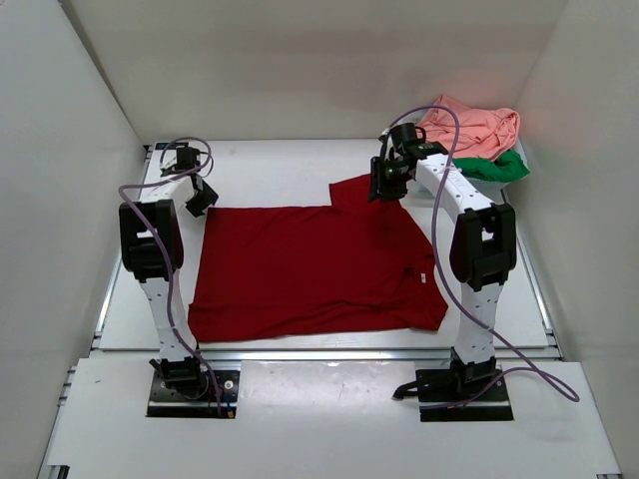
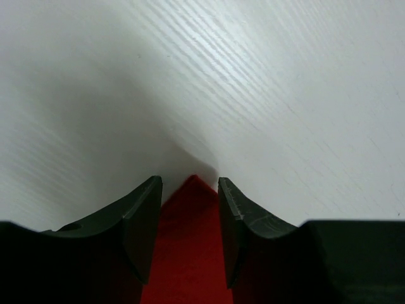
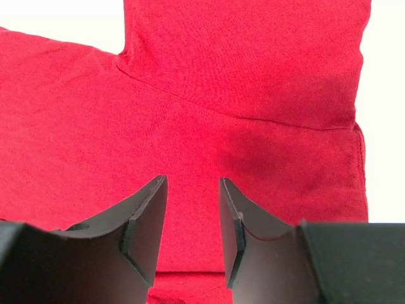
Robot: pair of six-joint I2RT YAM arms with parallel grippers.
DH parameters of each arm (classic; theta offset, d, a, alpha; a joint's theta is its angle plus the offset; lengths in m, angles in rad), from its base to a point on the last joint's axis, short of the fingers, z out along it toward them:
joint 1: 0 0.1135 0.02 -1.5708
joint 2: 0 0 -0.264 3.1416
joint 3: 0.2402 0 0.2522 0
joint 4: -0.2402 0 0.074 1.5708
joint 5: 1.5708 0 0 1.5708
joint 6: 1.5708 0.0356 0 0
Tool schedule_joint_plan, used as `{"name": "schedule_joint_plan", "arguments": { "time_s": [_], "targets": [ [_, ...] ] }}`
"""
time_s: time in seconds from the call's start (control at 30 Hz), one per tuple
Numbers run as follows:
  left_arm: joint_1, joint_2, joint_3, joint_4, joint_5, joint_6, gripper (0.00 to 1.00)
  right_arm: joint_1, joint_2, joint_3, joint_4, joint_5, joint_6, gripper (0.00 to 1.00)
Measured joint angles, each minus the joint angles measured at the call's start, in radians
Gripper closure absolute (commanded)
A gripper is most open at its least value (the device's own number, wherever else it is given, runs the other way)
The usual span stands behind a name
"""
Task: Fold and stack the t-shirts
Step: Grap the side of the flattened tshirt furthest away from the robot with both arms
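Three t-shirts are in sight, one of each colour. One dark red t-shirt (image 1: 319, 269) lies spread flat on the white table (image 1: 280, 165) between the two arms, with one sleeve pointing to the far side. One salmon pink t-shirt (image 1: 469, 128) sits crumpled in the far right corner, resting partly on one green t-shirt (image 1: 496, 168). Both are near the right gripper.

Two grippers are at the far edge of the red shirt. The left gripper (image 2: 190, 183) stands partly open at the far left corner. In its wrist view the pointed tip of the cloth shows in the gap between the two fingers (image 2: 142, 218), with bare table beyond, and nothing is clamped between them. The right gripper (image 3: 193, 183) hangs over the far sleeve, jaws likewise partly apart. Red cloth fills the gap and the sleeve seam lies just ahead, and it has hold of nothing that can be seen.

Much of the green shirt is hidden under the pink one, so only a strip shows. Whether the left fingertips touch the cloth cannot be told, since the finger bodies cover the lower part of each wrist view. From above, the right gripper hides part of the sleeve.
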State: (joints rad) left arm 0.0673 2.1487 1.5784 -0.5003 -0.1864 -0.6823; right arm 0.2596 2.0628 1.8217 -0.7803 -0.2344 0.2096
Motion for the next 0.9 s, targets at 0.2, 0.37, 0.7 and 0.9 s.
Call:
{"name": "schedule_joint_plan", "arguments": {
  "time_s": [0.2,0.37,0.7,0.9],
  "targets": [
    [-0.028,0.008,0.019,-0.026,-0.01,0.017,0.49,-0.001,0.0,0.0,-0.001,0.0,0.0,0.65],
    [-0.044,0.012,0.024,-0.044,-0.021,0.022,0.7,-0.01,0.0,0.0,-0.001,0.0,-0.002,0.65],
    [-0.046,0.017,0.039,-0.081,-0.034,0.032,1.0,-0.014,0.055,0.044,0.025,0.008,-0.011,0.44],
    [-0.044,0.017,0.058,-0.116,-0.034,0.065,1.0,-0.013,0.213,0.195,0.058,0.082,-0.014,0.38]
  ]
}}
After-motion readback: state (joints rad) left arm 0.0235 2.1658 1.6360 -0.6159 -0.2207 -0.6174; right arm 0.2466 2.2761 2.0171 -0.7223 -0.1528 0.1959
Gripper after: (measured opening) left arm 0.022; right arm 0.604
